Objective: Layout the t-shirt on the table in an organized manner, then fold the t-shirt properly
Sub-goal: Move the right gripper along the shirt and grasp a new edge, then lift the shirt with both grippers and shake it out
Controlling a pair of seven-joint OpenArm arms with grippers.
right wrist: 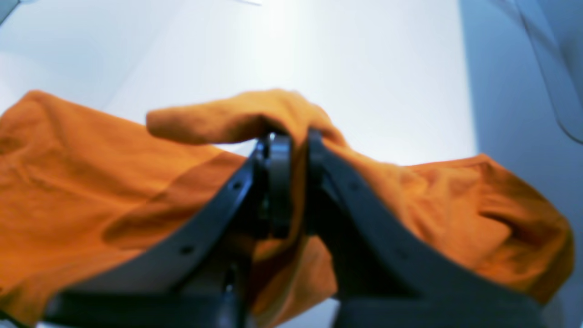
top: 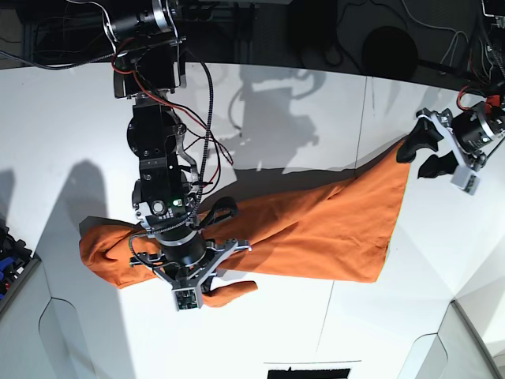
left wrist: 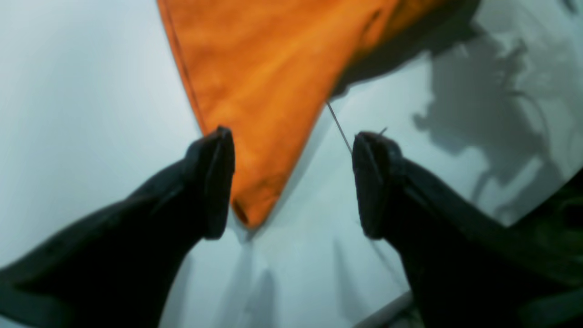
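Observation:
The orange t-shirt (top: 316, 225) lies stretched across the white table (top: 63, 118), bunched at its left end. My right gripper (top: 188, 276) is shut on a fold of that bunched end; in the right wrist view (right wrist: 294, 150) cloth (right wrist: 68, 182) drapes on both sides of the fingers and is lifted off the table. My left gripper (top: 420, 156) is open at the shirt's far right corner. In the left wrist view the pointed corner (left wrist: 255, 114) lies on the table between the spread fingers (left wrist: 214, 182), ungripped; the left gripper (left wrist: 291, 182) holds nothing.
The table's dark curved far edge (top: 276, 67) has cables and a round black object (top: 390, 51) behind it. A thin seam (top: 367, 103) crosses the tabletop. A bin with blue items (top: 9, 257) stands at the left edge. A black object (top: 308, 371) sits at the front edge.

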